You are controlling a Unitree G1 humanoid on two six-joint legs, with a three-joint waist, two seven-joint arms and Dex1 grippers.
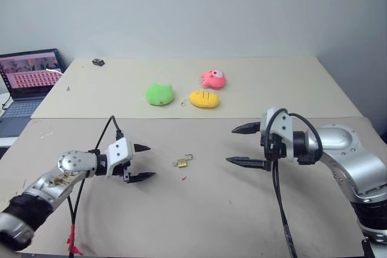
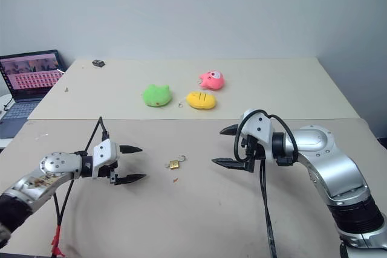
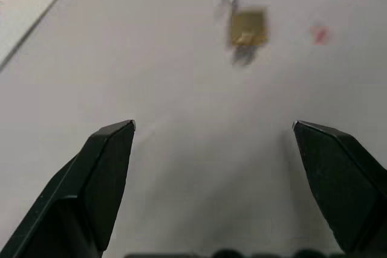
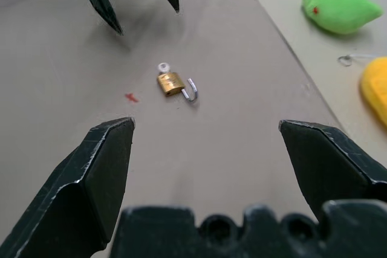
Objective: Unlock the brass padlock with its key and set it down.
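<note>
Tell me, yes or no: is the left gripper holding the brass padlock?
No. The brass padlock lies on the table, apart from the left gripper, whose fingers are spread and empty.

Padlock (image 1: 182, 162) on table (image 1: 211, 216), between grippers

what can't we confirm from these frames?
- Brass padlock: the right wrist view shows its shackle swung out, but whether the key is in it is too small to tell; the left wrist view blurs it.
- Small dark object at the table's far edge: too small to identify in the eye views.
- Laptop: cut off by the picture's left edge, screen content unreadable.
</note>
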